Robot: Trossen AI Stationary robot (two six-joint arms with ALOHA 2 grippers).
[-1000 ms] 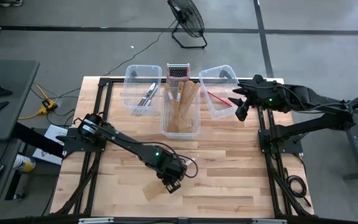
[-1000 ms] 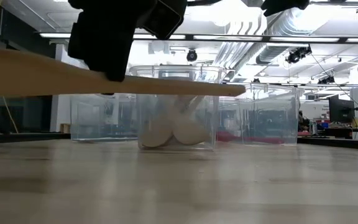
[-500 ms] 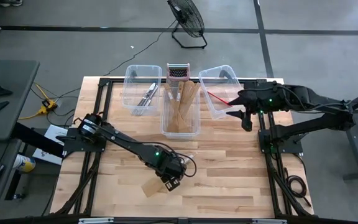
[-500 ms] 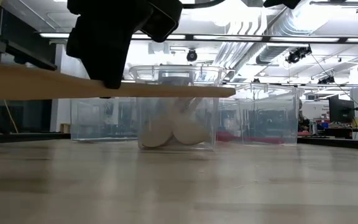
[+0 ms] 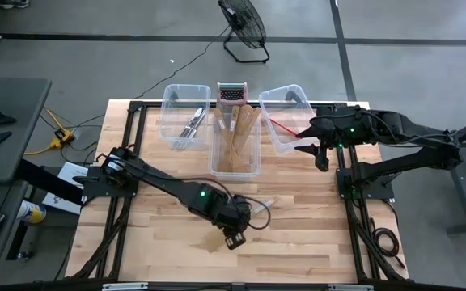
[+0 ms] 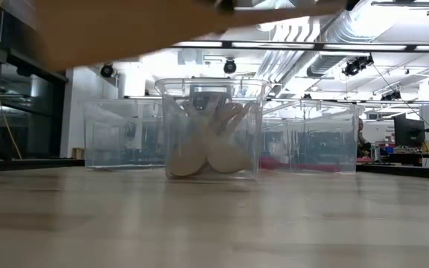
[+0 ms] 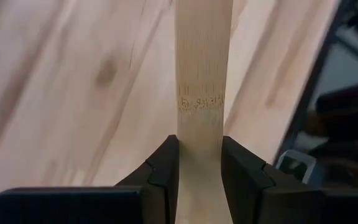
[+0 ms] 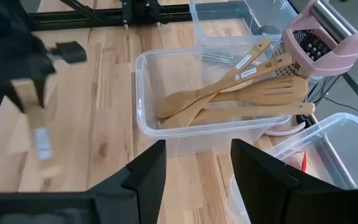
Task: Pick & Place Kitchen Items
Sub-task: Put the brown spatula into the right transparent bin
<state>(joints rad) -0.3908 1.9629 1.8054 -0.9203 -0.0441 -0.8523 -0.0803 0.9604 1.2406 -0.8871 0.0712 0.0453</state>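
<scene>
The bench [image 5: 298, 210] is pale planked wood, matt with visible grain. The spatula [image 7: 201, 74] in the left hand [image 7: 199, 168] is smooth light wood. The bins [image 8: 166, 134] are clear glossy plastic; the grater [image 8: 319, 43] has perforated metal under pink plastic.

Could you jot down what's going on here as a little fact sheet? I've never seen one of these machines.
Left claw: shut on a wooden utensil, held above the table
Right claw: open, empty, beside the right bin
Middle bin: wooden spoons
Left bin: metal cutlery
Right bin: a red-headed spatula
Behind the bins: grater
</scene>
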